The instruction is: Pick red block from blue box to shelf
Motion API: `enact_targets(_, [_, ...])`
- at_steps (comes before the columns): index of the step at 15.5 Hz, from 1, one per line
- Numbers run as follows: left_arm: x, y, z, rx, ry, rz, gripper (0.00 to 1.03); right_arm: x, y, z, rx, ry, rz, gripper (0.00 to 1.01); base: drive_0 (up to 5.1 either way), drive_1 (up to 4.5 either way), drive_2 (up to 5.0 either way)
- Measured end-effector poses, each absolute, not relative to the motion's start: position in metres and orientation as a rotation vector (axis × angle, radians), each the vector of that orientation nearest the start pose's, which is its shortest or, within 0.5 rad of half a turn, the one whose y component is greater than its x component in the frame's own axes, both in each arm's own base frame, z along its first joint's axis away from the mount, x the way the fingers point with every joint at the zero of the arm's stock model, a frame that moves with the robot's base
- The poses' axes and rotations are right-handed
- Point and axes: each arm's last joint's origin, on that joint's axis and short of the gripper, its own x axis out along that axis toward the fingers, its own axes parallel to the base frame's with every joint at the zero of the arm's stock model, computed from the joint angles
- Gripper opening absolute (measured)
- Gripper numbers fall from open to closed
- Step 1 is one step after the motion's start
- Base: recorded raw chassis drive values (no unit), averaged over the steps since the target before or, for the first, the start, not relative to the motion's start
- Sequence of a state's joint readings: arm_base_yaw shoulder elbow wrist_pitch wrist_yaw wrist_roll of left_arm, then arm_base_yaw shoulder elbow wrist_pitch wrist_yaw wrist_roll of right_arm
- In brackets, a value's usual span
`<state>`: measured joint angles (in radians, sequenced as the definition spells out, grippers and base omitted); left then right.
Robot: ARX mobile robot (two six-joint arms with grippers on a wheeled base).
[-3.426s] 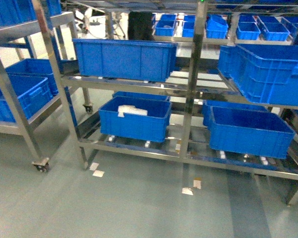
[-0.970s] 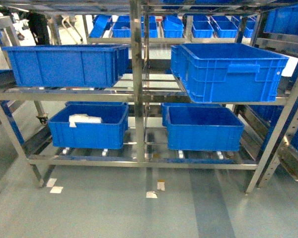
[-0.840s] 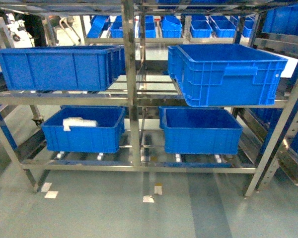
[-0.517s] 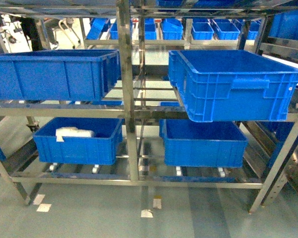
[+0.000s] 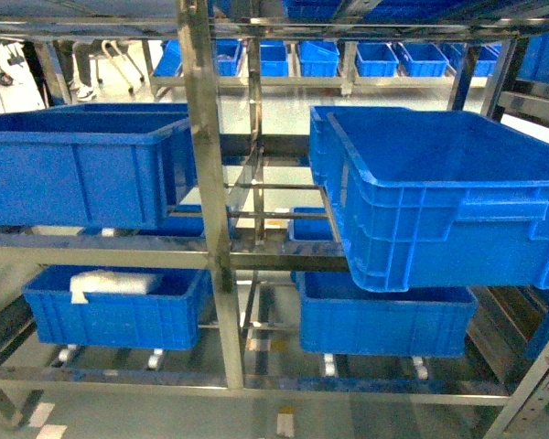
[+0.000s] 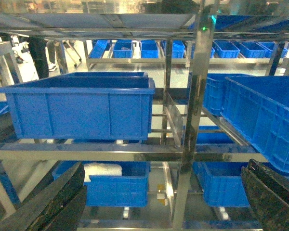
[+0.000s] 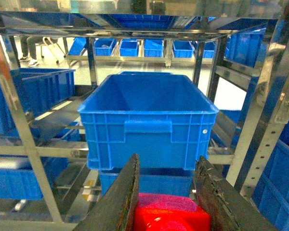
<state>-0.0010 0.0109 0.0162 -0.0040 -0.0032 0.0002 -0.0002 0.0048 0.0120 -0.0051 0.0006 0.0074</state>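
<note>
In the right wrist view the red block (image 7: pixel 168 214) is clamped between the two dark fingers of my right gripper (image 7: pixel 167 161), which is shut on it. It hangs in front of the stainless-steel shelf (image 7: pixel 19 125), facing a dark blue crate on the middle tier. In the left wrist view my left gripper (image 6: pixel 164 166) stands wide open and holds nothing, its fingers (image 6: pixel 53 202) at the lower corners, in front of a shelf post (image 6: pixel 195 106). The head view shows the shelf (image 5: pixel 201 183) close up and neither gripper. Blue boxes are in view.
Dark blue ribbed crates fill the rack: a large one overhanging the middle tier on the right (image 5: pixel 439 201), another on the left (image 5: pixel 73 178), and lower ones, one holding a white packet (image 5: pixel 110 283). Small blue bins (image 5: pixel 348 57) line a rack far behind.
The head view has swung right and closed in on the rack, so the crates and the middle post loom larger and the floor has nearly dropped out of view.
</note>
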Motion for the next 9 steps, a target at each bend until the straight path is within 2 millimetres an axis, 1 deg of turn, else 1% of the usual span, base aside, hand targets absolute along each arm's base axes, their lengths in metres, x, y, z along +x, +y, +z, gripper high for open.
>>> enact_targets(9, [0.0974, 0.0000, 0.1679, 0.000, -0.002, 0.000, 0.98, 0.0973, -0.0001, 0.1668, 0.007, -0.002, -0.003, 0.28, 0.0, 0.00, 0.0])
